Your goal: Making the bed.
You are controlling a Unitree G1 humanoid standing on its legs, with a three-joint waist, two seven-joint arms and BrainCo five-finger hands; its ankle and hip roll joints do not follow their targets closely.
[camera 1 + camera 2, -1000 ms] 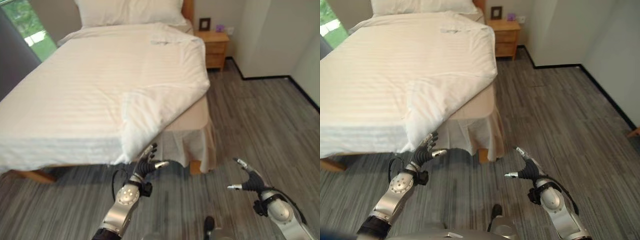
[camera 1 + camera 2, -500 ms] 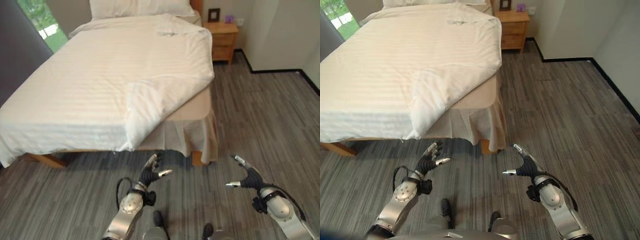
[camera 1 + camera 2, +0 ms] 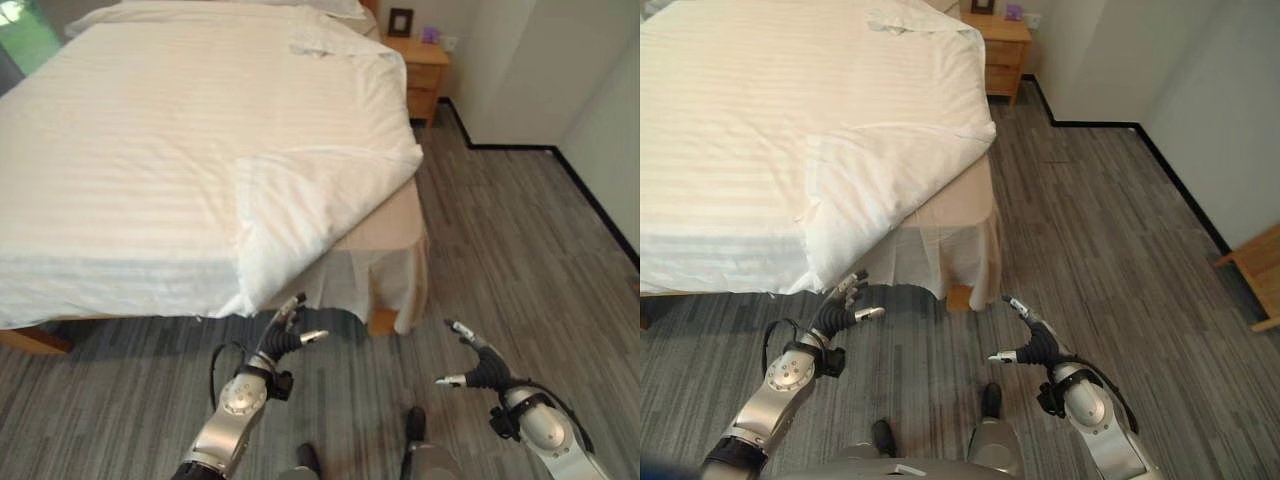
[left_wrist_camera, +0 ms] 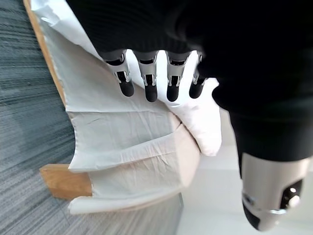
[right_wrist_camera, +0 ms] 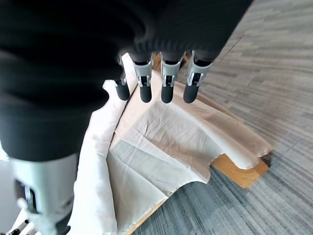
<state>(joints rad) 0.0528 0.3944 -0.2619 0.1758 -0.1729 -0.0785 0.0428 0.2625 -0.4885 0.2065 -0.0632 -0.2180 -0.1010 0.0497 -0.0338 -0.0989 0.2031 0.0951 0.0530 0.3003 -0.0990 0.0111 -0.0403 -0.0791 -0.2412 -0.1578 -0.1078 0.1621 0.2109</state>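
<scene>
The white duvet (image 3: 190, 150) covers the bed, its near corner folded back off the beige bed skirt (image 3: 385, 285). Just below that corner the left hand (image 3: 285, 335) hovers, fingers loosely spread, holding nothing. Further right of the bed skirt, the right hand (image 3: 470, 365) is also spread and empty.

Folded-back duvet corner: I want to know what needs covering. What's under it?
Below the folded duvet corner a beige cloth covers the mattress, with a white bed skirt hanging to a wooden bed leg. What lies beneath the rest of the duvet is covered.
</scene>
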